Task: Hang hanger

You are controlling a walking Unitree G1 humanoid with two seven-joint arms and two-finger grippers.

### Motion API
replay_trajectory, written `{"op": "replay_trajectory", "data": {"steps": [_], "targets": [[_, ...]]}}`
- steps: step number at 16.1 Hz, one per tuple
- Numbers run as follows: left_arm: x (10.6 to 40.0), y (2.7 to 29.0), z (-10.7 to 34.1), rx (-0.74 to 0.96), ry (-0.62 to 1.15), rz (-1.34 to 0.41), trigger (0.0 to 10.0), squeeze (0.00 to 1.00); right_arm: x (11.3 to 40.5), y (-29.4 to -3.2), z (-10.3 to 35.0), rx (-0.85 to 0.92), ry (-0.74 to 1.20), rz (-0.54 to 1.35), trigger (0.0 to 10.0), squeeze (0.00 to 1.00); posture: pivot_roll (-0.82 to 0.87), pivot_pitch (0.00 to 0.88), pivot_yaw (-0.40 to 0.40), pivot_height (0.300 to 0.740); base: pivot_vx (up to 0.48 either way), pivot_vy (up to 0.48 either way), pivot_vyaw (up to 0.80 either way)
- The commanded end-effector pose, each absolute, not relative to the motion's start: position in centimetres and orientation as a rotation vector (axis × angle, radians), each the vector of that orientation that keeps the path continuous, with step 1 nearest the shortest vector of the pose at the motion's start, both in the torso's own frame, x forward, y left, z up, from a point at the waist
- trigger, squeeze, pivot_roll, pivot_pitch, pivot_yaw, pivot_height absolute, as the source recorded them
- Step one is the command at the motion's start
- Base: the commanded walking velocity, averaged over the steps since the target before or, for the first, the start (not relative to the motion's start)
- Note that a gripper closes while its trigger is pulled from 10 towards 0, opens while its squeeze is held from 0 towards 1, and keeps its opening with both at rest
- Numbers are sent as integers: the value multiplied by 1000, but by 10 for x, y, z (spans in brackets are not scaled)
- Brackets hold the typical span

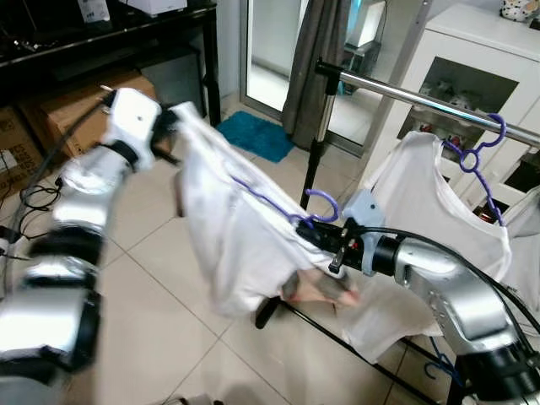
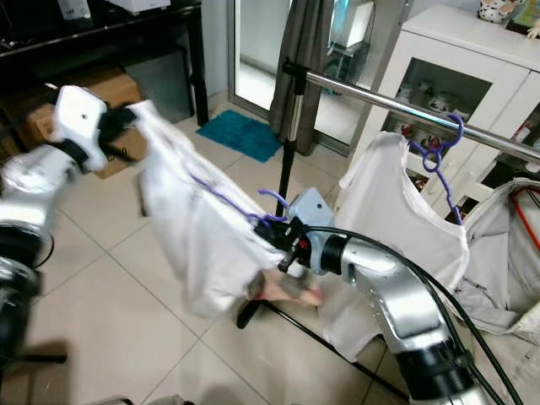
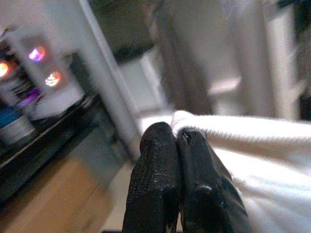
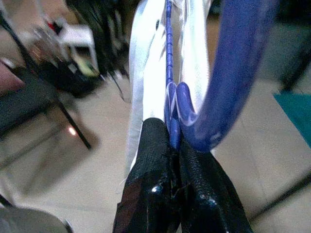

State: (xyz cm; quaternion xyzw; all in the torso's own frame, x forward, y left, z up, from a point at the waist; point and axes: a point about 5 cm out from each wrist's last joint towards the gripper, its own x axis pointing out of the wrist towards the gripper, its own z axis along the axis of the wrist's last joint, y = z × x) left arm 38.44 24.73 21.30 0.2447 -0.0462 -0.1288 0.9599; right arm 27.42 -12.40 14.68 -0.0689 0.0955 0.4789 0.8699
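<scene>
A white shirt (image 1: 236, 228) on a purple hanger (image 1: 287, 209) hangs stretched between my two arms, above the tiled floor. My left gripper (image 1: 171, 118) is shut on the shirt's upper edge (image 3: 228, 128) at the left. My right gripper (image 1: 314, 229) is shut on the purple hanger's neck (image 4: 171, 104), just below its hook (image 1: 327, 199). The metal rail (image 1: 422, 101) of the clothes rack runs above and to the right of the hanger. A second white shirt (image 1: 430, 202) hangs from that rail on another purple hanger (image 1: 477, 156).
The rack's black upright pole (image 1: 314, 152) and floor bar (image 1: 337, 333) stand right behind the held shirt. A white cabinet (image 1: 472, 59) is behind the rail. A dark desk (image 1: 101, 38) with cardboard boxes (image 1: 67, 105) is at the left, a teal mat (image 1: 253, 135) by the door.
</scene>
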Motion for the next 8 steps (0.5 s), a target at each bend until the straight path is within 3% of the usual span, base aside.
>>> {"op": "replay_trajectory", "data": {"steps": [1, 5, 8], "targets": [[383, 276, 228, 496, -85, -91, 0, 0, 268, -142, 140, -137, 260, 990, 0, 0, -154, 0, -31, 740, 0, 0, 0], [377, 286, 188, 434, 74, -47, 0, 0, 260, -135, 147, -74, 229, 1060, 0, 0, -159, 0, -37, 740, 0, 0, 0], [379, 230, 153, 375, 99, -268, 0, 0, 278, -136, 148, -27, 228, 883, 0, 0, -160, 0, -44, 740, 0, 0, 0]]}}
